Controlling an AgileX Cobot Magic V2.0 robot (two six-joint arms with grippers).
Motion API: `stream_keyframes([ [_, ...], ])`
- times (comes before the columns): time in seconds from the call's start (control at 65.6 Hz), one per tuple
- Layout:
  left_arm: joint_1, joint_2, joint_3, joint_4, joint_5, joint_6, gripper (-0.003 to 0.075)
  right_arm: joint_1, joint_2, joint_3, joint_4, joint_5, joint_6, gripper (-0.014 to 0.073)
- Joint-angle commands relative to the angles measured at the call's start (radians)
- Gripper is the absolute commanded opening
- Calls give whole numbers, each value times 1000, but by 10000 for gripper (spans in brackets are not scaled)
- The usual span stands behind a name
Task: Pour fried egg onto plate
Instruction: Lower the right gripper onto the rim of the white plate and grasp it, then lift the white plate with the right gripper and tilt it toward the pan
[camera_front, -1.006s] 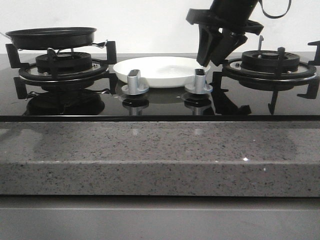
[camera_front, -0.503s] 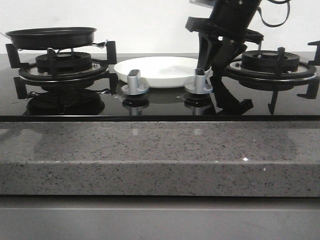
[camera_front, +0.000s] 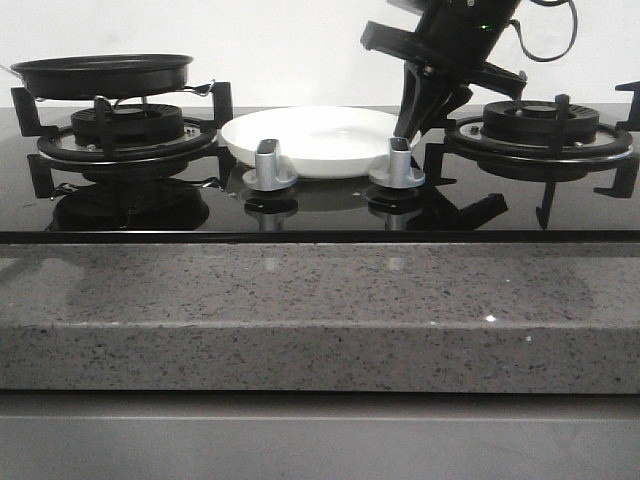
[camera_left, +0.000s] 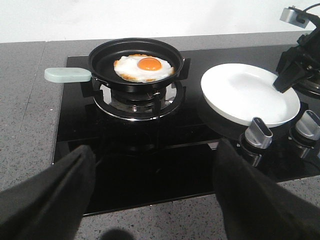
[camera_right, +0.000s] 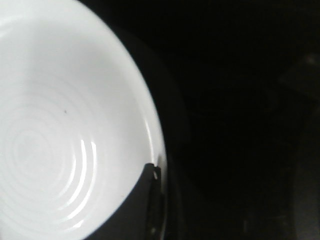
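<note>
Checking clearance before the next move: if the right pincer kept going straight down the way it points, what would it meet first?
Probably the plate: the right pincer points down at its right rim, one finger already at the edge. Contact itself is unclear.

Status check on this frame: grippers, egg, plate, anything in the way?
Right gripper shut on plate rim. Left gripper open, empty. Fried egg in pan on burner. Nothing in the way.

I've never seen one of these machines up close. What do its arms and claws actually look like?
The right gripper is matte black, its narrow fingers tapering down from a wide flat bracket, with a black cable looping off the arm above it. A small grey camera sits on top. The left gripper shows only as two broad, dull black fingers.
</note>
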Motion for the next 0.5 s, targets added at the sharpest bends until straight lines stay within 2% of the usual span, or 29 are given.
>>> stream_keyframes([
  [0.0, -10, 13, -27, -10, -79, -2, 491, -2, -62, -28, 49, 4, -6, -55],
  [0.107, -10, 13, -27, -10, -79, -2, 491, -5, -63, -28, 50, -14, 20, -99],
  [0.274, -10, 13, -27, -10, -79, -2, 491, -32, -80, -28, 82, -56, 58, -97],
  [0.488, -10, 13, -27, -10, -79, -2, 491, -72, -140, -28, 202, -65, 67, -97],
])
